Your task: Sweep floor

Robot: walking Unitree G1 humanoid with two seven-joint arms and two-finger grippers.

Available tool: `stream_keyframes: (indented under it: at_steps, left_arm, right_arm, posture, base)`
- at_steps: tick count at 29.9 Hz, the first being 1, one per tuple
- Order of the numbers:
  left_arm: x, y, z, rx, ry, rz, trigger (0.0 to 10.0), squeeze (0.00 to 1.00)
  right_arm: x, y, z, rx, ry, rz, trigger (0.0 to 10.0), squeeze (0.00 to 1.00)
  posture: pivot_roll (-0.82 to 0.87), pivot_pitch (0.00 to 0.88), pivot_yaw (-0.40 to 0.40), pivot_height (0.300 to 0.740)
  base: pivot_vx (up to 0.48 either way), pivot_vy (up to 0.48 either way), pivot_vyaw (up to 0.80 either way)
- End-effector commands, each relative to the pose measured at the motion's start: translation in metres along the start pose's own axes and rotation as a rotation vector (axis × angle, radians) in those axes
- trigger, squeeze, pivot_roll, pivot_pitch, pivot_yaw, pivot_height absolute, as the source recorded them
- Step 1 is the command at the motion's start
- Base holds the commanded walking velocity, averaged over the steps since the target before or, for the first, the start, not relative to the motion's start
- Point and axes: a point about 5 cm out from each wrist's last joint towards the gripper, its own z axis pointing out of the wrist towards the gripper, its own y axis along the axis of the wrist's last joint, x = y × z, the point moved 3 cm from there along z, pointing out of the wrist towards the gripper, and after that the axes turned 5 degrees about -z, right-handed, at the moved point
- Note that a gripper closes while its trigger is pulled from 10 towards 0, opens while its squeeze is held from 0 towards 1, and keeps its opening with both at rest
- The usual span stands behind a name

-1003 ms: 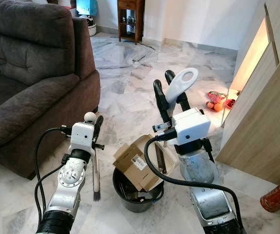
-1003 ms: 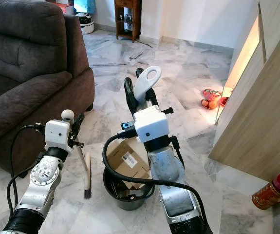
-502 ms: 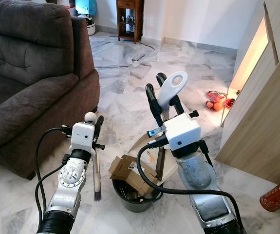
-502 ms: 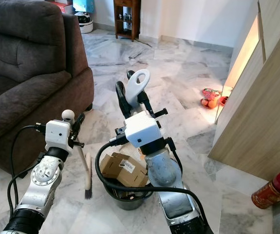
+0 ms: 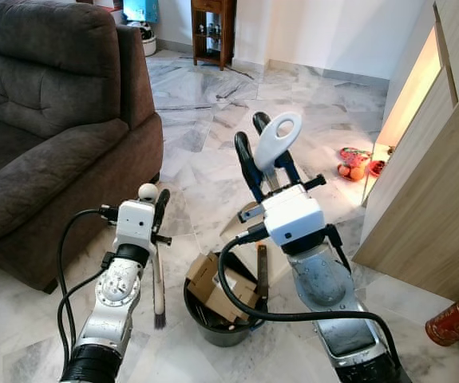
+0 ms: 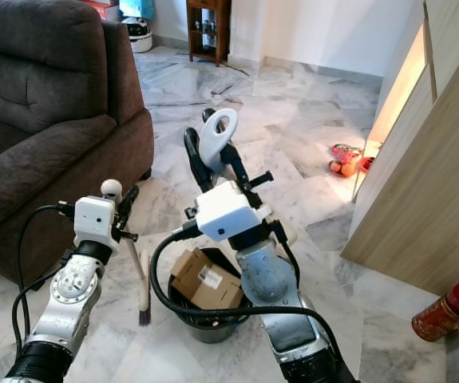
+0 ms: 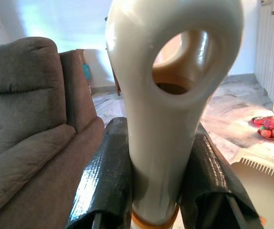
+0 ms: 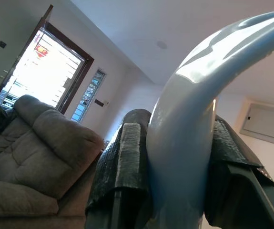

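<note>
Tipping a dustpan [image 5: 255, 263] into a black bucket [image 5: 221, 327] on the marble floor [image 5: 205, 128]: right gripper [image 5: 259, 152] clamped on the pan's pale looped handle [image 5: 277, 137], left gripper [image 5: 156, 209] closed around a small brush [image 5: 158, 287] hanging bristles-down just beside the bucket. Cardboard box [image 5: 219, 281] half inside the bucket, resting on its rim. Best done by keeping the pan's lip over the bucket mouth and tilting steeply so the box drops fully in. Sofa [image 5: 45, 120] near on the left, wooden cabinet [image 5: 429, 183] near on the right, open floor ahead.
</note>
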Motion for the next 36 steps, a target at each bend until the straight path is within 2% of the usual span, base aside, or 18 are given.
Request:
stream_keyframes:
  at_steps: [1,7,10,14,15,17,21,28,32,33,34,36]
  left_arm:
    - [0.000,0.011,0.006,-0.050,0.001,0.013,10.0,0.00]
    - [0.001,0.011,0.006,-0.050,-0.001,0.014,10.0,0.00]
    - [0.000,0.011,0.006,-0.050,-0.002,0.013,10.0,0.00]
    - [-0.002,0.011,0.006,-0.049,-0.008,0.010,10.0,0.00]
    - [-0.002,0.011,0.006,-0.049,-0.008,0.010,10.0,0.00]
    - [-0.001,0.010,0.005,-0.047,-0.010,0.011,10.0,0.00]
    - [0.001,0.009,0.003,-0.042,-0.010,0.015,10.0,0.00]
    - [0.001,0.009,0.002,-0.041,-0.008,0.019,10.0,0.00]
    - [0.002,0.008,0.000,-0.038,-0.009,0.019,10.0,0.00]
    - [0.002,0.008,0.000,-0.038,-0.009,0.019,10.0,0.00]
    - [0.002,0.007,-0.001,-0.035,-0.009,0.020,10.0,0.00]
    - [0.003,0.007,-0.001,-0.034,-0.007,0.018,10.0,0.00]
  right_arm:
    - [-0.010,0.022,0.008,-0.111,-0.027,-0.035,10.0,0.00]
    - [-0.009,0.022,0.009,-0.115,-0.023,-0.034,10.0,0.00]
    - [-0.015,0.017,0.008,-0.085,-0.066,-0.052,10.0,0.00]
    - [-0.037,-0.002,0.006,-0.004,-0.176,-0.074,10.0,0.00]
    - [-0.037,-0.002,0.006,-0.004,-0.176,-0.074,10.0,0.00]
    - [-0.057,-0.011,0.005,0.039,-0.265,-0.110,10.0,0.00]
    - [-0.071,-0.023,0.001,0.095,-0.320,-0.157,10.0,0.00]
    - [-0.090,-0.066,-0.022,0.280,-0.418,-0.194,10.0,0.00]
    - [-0.097,-0.100,-0.042,0.427,-0.480,-0.129,10.0,0.00]
    - [-0.097,-0.100,-0.042,0.427,-0.480,-0.129,10.0,0.00]
    - [-0.097,-0.111,-0.051,0.472,-0.493,-0.110,10.0,0.00]
    - [-0.096,-0.119,-0.056,0.504,-0.494,-0.081,10.0,0.00]
  posture:
    - [0.03,0.000,-0.027,0.740]
    - [0.03,0.000,-0.028,0.740]
    - [0.03,0.000,-0.028,0.740]
    - [0.03,0.000,-0.023,0.740]
    - [0.03,0.000,-0.023,0.740]
    - [0.03,0.000,-0.021,0.740]
    - [0.03,0.000,-0.021,0.740]
    - [0.03,0.000,-0.025,0.740]
    - [0.02,0.000,-0.028,0.740]
    - [0.02,0.000,-0.028,0.740]
    - [0.03,0.000,-0.029,0.740]
    - [0.03,0.000,-0.032,0.740]
  base:
    - [0.000,0.000,0.00]
    - [0.000,0.000,0.00]
    - [0.000,0.000,0.00]
    - [0.000,0.000,0.00]
    - [0.000,0.000,0.00]
    - [0.000,0.000,0.00]
    - [0.000,0.000,0.00]
    - [0.000,0.000,0.00]
    - [0.000,0.000,0.00]
    - [0.000,0.000,0.00]
    - [0.000,0.000,0.00]
    - [0.000,0.000,0.00]
